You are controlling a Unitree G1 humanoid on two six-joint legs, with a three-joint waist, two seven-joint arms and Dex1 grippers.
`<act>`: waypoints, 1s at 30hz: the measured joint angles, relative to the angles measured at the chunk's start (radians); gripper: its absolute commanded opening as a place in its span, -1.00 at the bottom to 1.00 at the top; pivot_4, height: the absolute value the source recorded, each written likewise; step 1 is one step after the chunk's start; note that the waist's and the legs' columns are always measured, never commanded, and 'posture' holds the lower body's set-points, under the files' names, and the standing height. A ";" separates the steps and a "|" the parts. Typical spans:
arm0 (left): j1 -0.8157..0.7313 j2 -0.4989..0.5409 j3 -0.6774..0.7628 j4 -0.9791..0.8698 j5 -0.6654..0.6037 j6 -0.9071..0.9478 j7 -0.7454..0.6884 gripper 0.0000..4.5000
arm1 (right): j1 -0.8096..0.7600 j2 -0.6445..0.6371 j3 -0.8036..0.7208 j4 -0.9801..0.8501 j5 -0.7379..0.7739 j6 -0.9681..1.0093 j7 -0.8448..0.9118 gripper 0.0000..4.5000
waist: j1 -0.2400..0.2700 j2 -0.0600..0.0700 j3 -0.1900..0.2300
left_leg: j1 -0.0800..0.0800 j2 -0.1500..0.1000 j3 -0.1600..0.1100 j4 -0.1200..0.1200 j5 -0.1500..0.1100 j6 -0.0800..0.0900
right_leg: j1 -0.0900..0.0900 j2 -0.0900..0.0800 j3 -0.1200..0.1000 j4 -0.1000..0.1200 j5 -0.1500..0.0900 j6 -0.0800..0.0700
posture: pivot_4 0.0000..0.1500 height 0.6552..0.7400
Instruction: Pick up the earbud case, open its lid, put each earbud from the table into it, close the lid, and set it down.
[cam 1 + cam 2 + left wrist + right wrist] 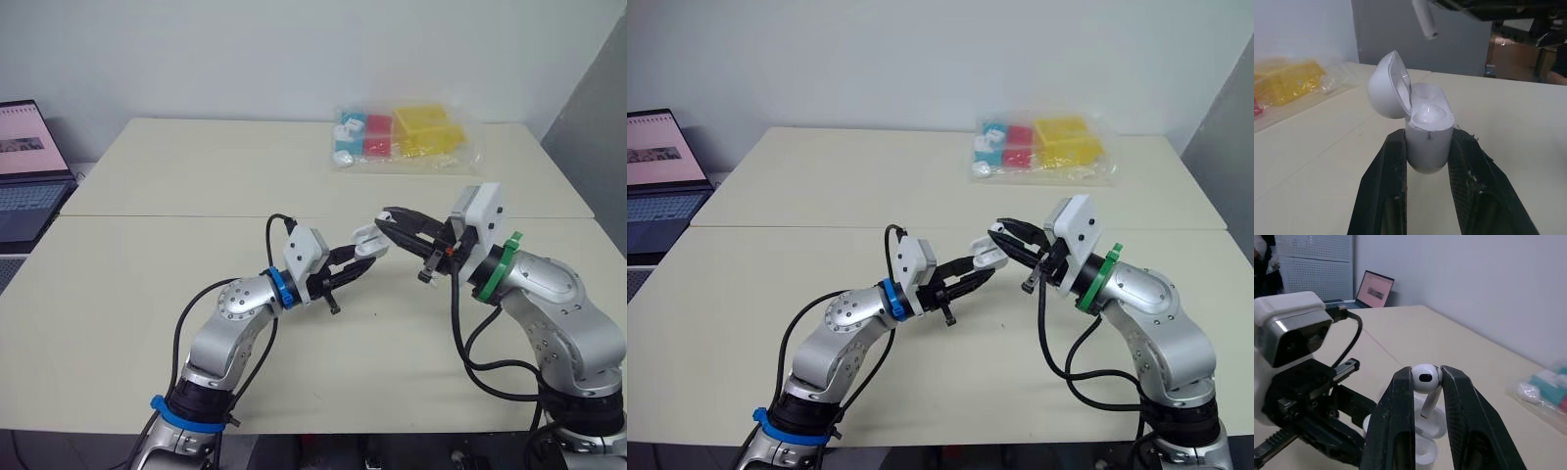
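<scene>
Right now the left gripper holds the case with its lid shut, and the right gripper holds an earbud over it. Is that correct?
No. The lid is open, as the left wrist view shows; the left gripper holds the case and the right gripper holds an earbud over it.

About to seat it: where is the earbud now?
In the right wrist view, the earbud is pinched in the right end effector, just above the open earbud case that the left end effector holds over the table.
</scene>
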 measured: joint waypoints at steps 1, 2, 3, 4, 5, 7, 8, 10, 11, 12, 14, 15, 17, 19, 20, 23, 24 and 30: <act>-0.005 -0.001 0.000 0.006 -0.004 0.003 0.000 -0.65 | 0.001 0.001 0.008 0.011 -0.006 -0.016 -0.004 -0.80 | 0.000 0.000 0.000 | 0.000 0.000 0.000 0.000 0.000 0.000 | 0.000 0.000 0.000 0.000 0.000 0.000 | 1.00 1.00; -0.015 -0.002 0.001 0.017 -0.011 0.003 -0.001 -0.65 | 0.007 0.008 0.023 0.025 -0.015 -0.038 -0.004 -0.80 | 0.000 0.000 0.000 | 0.000 0.000 0.000 0.000 0.000 0.000 | 0.000 0.000 -0.001 0.000 0.000 0.000 | 1.00 1.00; -0.018 -0.002 0.002 0.019 -0.012 0.004 -0.001 -0.65 | 0.011 0.012 0.031 0.030 -0.018 -0.045 -0.004 -0.80 | 0.000 0.000 0.000 | 0.000 0.000 0.000 0.000 0.000 0.000 | 0.000 0.000 -0.001 0.000 0.000 0.000 | 1.00 1.00; -0.019 -0.003 0.002 0.019 -0.015 0.005 -0.001 -0.65 | 0.021 0.013 0.040 0.035 -0.026 -0.062 -0.004 -0.80 | 0.000 0.000 0.000 | 0.000 0.000 -0.001 0.000 0.000 0.000 | 0.000 0.000 -0.001 0.000 0.000 0.000 | 1.00 1.00; -0.019 -0.003 0.005 0.020 -0.018 0.007 -0.001 -0.65 | 0.034 0.016 0.050 0.043 -0.034 -0.080 -0.004 -0.80 | 0.000 0.000 0.000 | 0.000 0.000 -0.001 0.000 0.000 0.000 | 0.000 0.000 -0.001 0.000 0.000 0.000 | 1.00 1.00; -0.020 -0.002 0.011 0.024 -0.027 0.014 0.000 -0.65 | 0.048 0.022 0.065 0.065 -0.037 -0.102 -0.003 -0.80 | -0.001 0.000 0.000 | 0.000 0.000 0.000 0.000 0.000 0.000 | 0.000 0.000 -0.001 0.001 0.000 0.000 | 1.00 1.00; -0.023 -0.002 0.014 0.024 -0.031 0.020 0.000 -0.65 | 0.050 0.024 0.067 0.071 -0.037 -0.112 -0.003 -0.80 | -0.001 0.000 0.000 | 0.000 0.000 -0.001 0.000 0.000 0.000 | 0.000 0.000 -0.001 0.001 0.000 0.000 | 1.00 1.00; -0.027 -0.001 0.021 0.024 -0.033 0.025 0.000 -0.65 | 0.052 0.024 0.070 0.079 -0.039 -0.134 -0.003 -0.80 | -0.001 0.000 0.000 | 0.001 0.000 -0.001 0.000 0.000 0.000 | 0.000 0.000 -0.001 0.001 0.000 0.000 | 1.00 1.00; -0.027 -0.001 0.023 0.024 -0.033 0.027 0.000 -0.65 | 0.057 0.024 0.072 0.083 -0.043 -0.146 -0.002 -0.80 | -0.001 0.000 0.000 | 0.001 0.000 -0.001 0.000 0.000 0.000 | 0.000 0.000 -0.001 0.001 0.000 0.000 | 1.00 1.00; -0.027 -0.001 0.023 0.024 -0.033 0.029 0.000 -0.65 | 0.065 0.024 0.073 0.086 -0.047 -0.156 -0.002 -0.80 | -0.001 0.000 0.000 | 0.001 0.000 -0.001 0.000 0.000 0.000 | 0.000 0.000 -0.001 0.001 0.000 0.000 | 1.00 1.00; -0.027 0.000 0.023 0.026 -0.033 0.031 -0.001 -0.65 | 0.070 0.024 0.074 0.094 -0.056 -0.174 -0.002 -0.80 | -0.001 0.000 0.000 | 0.000 0.000 0.000 0.000 0.000 0.000 | 0.000 0.000 0.000 0.001 0.000 0.000 | 1.00 1.00; -0.027 0.000 0.023 0.026 -0.033 0.031 -0.001 -0.65 | 0.072 0.023 0.075 0.102 -0.062 -0.188 0.001 -0.80 | -0.001 0.000 0.000 | 0.000 0.000 0.000 0.000 0.000 0.000 | 0.000 0.000 0.000 0.000 0.000 0.000 | 1.00 1.00; -0.027 0.000 0.023 0.029 -0.033 0.031 -0.003 -0.65 | 0.074 0.023 0.077 0.123 -0.077 -0.221 0.006 -0.80 | -0.001 0.000 0.000 | 0.001 0.000 0.000 0.000 0.000 0.000 | 0.000 0.000 0.000 0.001 0.000 0.000 | 1.00 1.00; -0.027 0.000 0.022 0.031 -0.032 0.031 -0.005 -0.65 | 0.076 0.023 0.087 0.149 -0.086 -0.260 0.014 -0.80 | -0.001 0.000 0.000 | 0.001 0.000 0.000 0.000 0.000 0.000 | 0.000 0.000 0.000 0.001 0.000 0.000 | 1.00 1.00; -0.027 0.000 0.021 0.031 -0.032 0.031 -0.007 -0.65 | 0.077 0.024 0.091 0.159 -0.093 -0.274 0.015 -0.80 | -0.001 0.000 0.000 | 0.001 0.000 0.000 0.000 0.000 0.000 | 0.000 0.000 -0.001 0.001 0.000 0.000 | 1.00 1.00; -0.027 0.000 0.020 0.031 -0.033 0.031 -0.015 -0.65 | 0.079 0.027 0.095 0.183 -0.107 -0.307 0.017 -0.80 | -0.001 0.000 0.000 | 0.001 0.000 0.000 0.000 0.000 0.000 | 0.000 0.000 -0.001 0.001 0.000 0.000 | 1.00 1.00; -0.027 0.000 0.020 0.031 -0.033 0.031 -0.017 -0.65 | 0.083 0.028 0.096 0.188 -0.109 -0.316 0.017 -0.80 | -0.001 0.000 0.000 | 0.001 0.000 0.000 0.000 0.000 0.000 | 0.000 0.000 -0.001 0.000 0.000 0.000 | 1.00 1.00; -0.027 0.000 0.020 0.032 -0.032 0.042 -0.020 -0.65 | 0.097 0.029 0.110 0.199 -0.123 -0.349 0.017 -0.80 | -0.001 0.000 0.000 | 0.000 0.000 0.000 0.000 0.000 0.000 | 0.000 0.000 0.000 0.000 0.000 0.000 | 1.00 1.00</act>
